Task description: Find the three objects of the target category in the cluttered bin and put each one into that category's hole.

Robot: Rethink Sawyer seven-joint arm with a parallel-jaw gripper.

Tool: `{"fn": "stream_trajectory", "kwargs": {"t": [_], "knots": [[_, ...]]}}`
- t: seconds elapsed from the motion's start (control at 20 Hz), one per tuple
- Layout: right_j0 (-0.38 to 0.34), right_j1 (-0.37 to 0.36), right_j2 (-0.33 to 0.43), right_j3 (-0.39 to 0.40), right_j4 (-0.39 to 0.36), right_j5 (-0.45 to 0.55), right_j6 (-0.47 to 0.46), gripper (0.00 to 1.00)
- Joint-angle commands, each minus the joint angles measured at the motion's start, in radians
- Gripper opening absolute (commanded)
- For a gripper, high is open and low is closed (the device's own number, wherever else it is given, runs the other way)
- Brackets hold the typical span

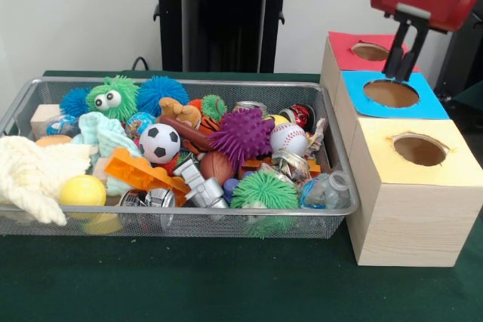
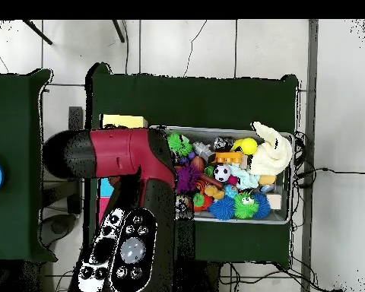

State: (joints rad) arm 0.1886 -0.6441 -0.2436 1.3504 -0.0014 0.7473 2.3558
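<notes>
While the gripper (image 1: 395, 73) hangs over the blue-topped hole (image 1: 390, 93), its black fingers (image 1: 400, 50) point down toward the rim, but whether they are parted or closed cannot be told, and nothing shows between them. The wire bin (image 1: 173, 220) sits on the green table (image 1: 226, 284), just beside a wooden box (image 1: 411, 216) with three round holes on top: a red patch (image 1: 343, 54) farthest back, the blue one in the middle, and a yellow patch (image 1: 445, 167) nearest the camera.

The bin is heaped full. A purple spiky ball (image 1: 243, 136) sits near the middle, with a soccer ball (image 1: 159, 142) to its left and a baseball (image 1: 288, 139) to its right. A green spiky ball (image 1: 263, 189) lies against the front wall, and a green fuzzy toy with eyes (image 1: 112, 97) sits at the back beside a blue spiky ball (image 1: 161, 92). An orange plastic piece (image 1: 139, 173), a smooth yellow ball (image 1: 82, 191), a cream knitted cloth (image 1: 34, 175) hanging over the left rim, and some metal parts (image 1: 198, 186) fill the rest.

From overhead, the red and black arm (image 2: 121, 152) covers most of the wooden box, leaving the bin (image 2: 284, 220) and its bright jumble visible beside it.
</notes>
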Motion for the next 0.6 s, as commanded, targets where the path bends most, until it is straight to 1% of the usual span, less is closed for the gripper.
{"fn": "stream_trajectory", "kwargs": {"t": [0.05,0.2,0.45,0.6], "knots": [[-0.087,-0.045,0.11,0.17,-0.032,0.012,-0.107,0.0],[-0.122,-0.048,0.108,0.183,-0.073,-0.049,-0.132,0.0],[-0.191,-0.068,0.142,0.204,-0.116,-0.097,-0.184,0.0],[-0.216,-0.08,0.15,0.22,-0.146,-0.128,-0.184,0.0]]}}
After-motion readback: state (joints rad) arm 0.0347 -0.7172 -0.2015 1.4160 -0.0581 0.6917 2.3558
